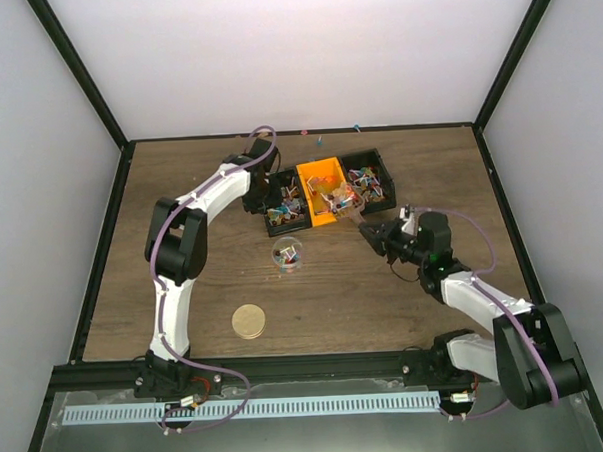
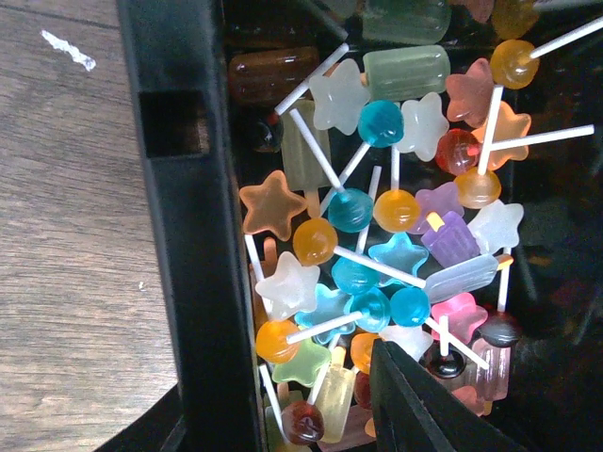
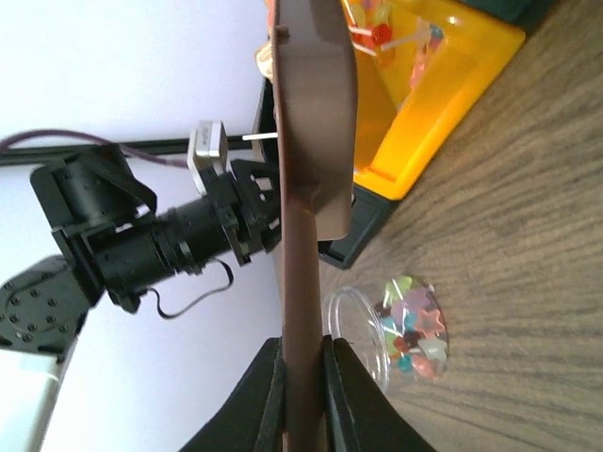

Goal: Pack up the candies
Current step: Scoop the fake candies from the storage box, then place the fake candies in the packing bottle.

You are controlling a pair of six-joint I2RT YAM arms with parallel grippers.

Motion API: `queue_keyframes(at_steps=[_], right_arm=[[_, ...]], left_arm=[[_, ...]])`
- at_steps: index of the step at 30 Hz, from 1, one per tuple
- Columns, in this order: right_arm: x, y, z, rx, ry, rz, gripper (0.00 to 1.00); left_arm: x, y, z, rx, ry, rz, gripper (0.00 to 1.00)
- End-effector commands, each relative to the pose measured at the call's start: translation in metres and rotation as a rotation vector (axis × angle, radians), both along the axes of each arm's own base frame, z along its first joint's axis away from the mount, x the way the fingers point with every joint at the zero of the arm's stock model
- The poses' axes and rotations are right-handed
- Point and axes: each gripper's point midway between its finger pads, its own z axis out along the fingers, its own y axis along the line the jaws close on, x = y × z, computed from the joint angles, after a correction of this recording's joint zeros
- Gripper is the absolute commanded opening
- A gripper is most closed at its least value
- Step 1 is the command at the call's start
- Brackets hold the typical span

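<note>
Reference: centre bin (image 1: 322, 190), toward the back of the table (image 1: 434, 280). I log the left bin (image 1: 281, 209) touching its left side and the right bin (image 1: 371, 178) touching its right. Candies (image 2: 350, 209) lie in all three. The cup (image 1: 288, 255), with candies inside, stands in front, slightly left. The round disc (image 1: 249, 320) lies further front-left, well apart. A few stray candies (image 1: 319, 140) lie behind. The right gripper (image 1: 370, 231) sits front-right, and the scoop it holds reaches over the bin's front edge.

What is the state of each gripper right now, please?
Left gripper: open, holding nothing, at the black bin wall.
Right gripper: closed on the handle of a scoop.
</note>
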Motion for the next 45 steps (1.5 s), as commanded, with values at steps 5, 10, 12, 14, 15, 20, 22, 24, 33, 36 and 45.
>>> queue_keyframes(at_steps=[5,10,12,14,15,20,22,24,33,36,45], right_arm=[[-0.031,0.020,0.021,0.048,-0.176,0.221,0.01],[-0.048,0.029,0.026,0.042,-0.229,0.338,0.01],[-0.052,0.033,0.025,0.021,-0.238,0.373,0.01],[-0.052,0.037,0.028,-0.012,-0.252,0.408,0.01],[-0.054,0.038,0.026,-0.030,-0.237,0.427,0.01],[-0.057,0.048,0.026,-0.114,-0.272,0.498,0.01],[-0.060,0.050,0.025,-0.135,-0.272,0.516,0.01],[-0.062,0.051,0.023,-0.146,-0.269,0.530,0.01],[-0.077,0.055,0.016,-0.222,-0.273,0.577,0.01],[-0.079,0.052,0.017,-0.260,-0.292,0.576,0.01],[-0.078,0.052,0.013,-0.355,-0.288,0.595,0.01]], left_arm=[[0.005,-0.006,0.014,-0.015,-0.032,-0.028,0.40],[0.006,-0.005,0.011,-0.007,-0.035,-0.027,0.40],[0.007,-0.006,0.011,-0.012,-0.033,-0.029,0.40],[0.008,-0.007,0.011,-0.012,-0.037,-0.031,0.40],[0.009,-0.006,0.011,-0.006,-0.039,-0.029,0.40],[0.009,-0.004,0.012,0.008,-0.045,-0.030,0.40],[0.010,-0.004,0.011,0.007,-0.043,-0.031,0.40],[0.010,-0.003,0.011,0.007,-0.043,-0.031,0.40],[0.011,-0.006,0.008,0.000,-0.038,-0.033,0.41],[0.010,-0.006,0.007,-0.001,-0.035,-0.034,0.40],[0.011,-0.005,0.003,0.003,-0.028,-0.036,0.41]])
